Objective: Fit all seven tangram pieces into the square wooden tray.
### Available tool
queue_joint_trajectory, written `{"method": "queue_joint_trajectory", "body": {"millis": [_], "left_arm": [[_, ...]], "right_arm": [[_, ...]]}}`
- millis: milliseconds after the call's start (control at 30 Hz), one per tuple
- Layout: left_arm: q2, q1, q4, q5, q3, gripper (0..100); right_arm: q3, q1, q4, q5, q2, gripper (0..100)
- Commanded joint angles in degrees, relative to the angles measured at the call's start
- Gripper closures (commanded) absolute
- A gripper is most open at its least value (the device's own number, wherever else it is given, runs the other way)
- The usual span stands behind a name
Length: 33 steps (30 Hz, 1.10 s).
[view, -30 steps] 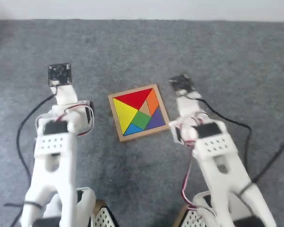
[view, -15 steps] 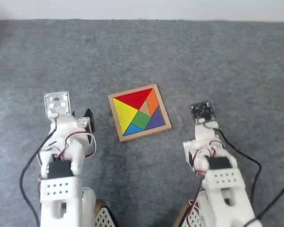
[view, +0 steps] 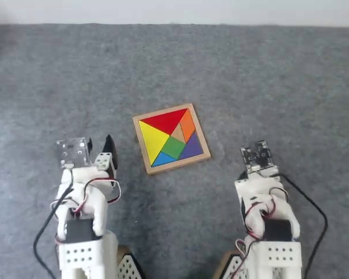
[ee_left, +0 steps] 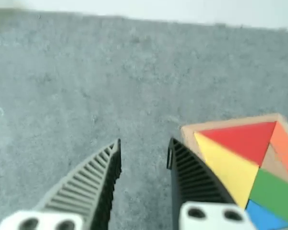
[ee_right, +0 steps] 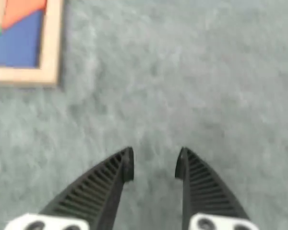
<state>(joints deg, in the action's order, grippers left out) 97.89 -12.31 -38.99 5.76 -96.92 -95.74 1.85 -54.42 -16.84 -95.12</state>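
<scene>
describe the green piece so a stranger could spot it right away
On the grey mat, find the square wooden tray in the middle. The green piece sits near its centre, between the yellow triangle and the purple piece. It is the only green shape.

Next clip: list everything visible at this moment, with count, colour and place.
wooden tray: one, light wood, mid-table, set askew.
tangram pieces: seven, red, yellow, orange, tan, green, blue, purple, all inside the tray.
table cover: one, grey, under everything.
left arm: one, white, left of the tray.
right arm: one, white, right of the tray.
left gripper: one, black, open, above bare cover beside the tray.
right gripper: one, black, open, above bare cover off the tray.
</scene>
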Motion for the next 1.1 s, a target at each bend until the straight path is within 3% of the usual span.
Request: {"method": "queue_joint_trajectory", "body": {"millis": [0, 100, 1067], "left_arm": [[4.5, 0.2, -2.5, -0.4, 0.4, 84], [5.6, 0.2, -3.7, -0.5, 0.4, 84], [5.9, -0.2, -3.8, -0.6, 0.4, 84]], "right_arm": [[-0.9, -5.0, -10.9, -1.0, -6.0, 82.8], [-0.8, -8.4, -20.7, -1.0, -8.8, 82.8], [-0.8, -9.3, -20.7, -0.9, -8.7, 82.9]]}}
